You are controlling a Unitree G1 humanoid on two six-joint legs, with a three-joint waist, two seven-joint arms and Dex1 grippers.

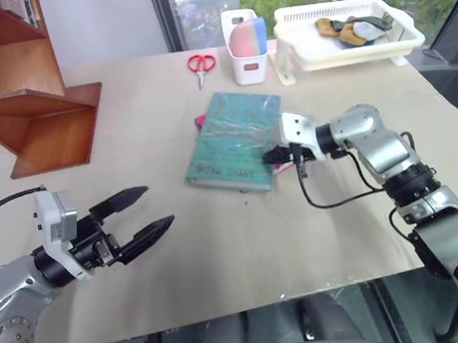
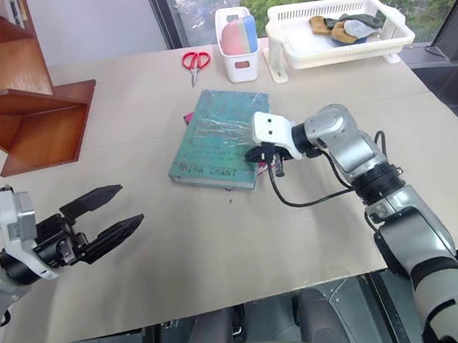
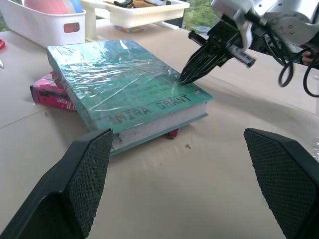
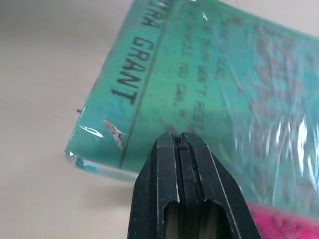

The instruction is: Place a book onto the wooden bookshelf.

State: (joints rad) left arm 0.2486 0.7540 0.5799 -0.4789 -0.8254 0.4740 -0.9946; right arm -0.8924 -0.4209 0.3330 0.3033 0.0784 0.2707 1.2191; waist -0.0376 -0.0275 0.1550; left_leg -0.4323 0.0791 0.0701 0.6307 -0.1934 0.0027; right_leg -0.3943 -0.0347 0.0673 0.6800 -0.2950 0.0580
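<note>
The teal book (image 1: pixel 234 141) lies flat at centre frame on the table (image 1: pixel 220 245), resting partly over a pink book (image 3: pixel 47 92). The right gripper (image 1: pixel 274 156), fingers pressed together and empty, points at its cover near the lower right corner. The left gripper (image 1: pixel 144 212) hangs wide apart at lower left; the wooden bookshelf (image 1: pixel 31 101) stands at upper left.
</note>
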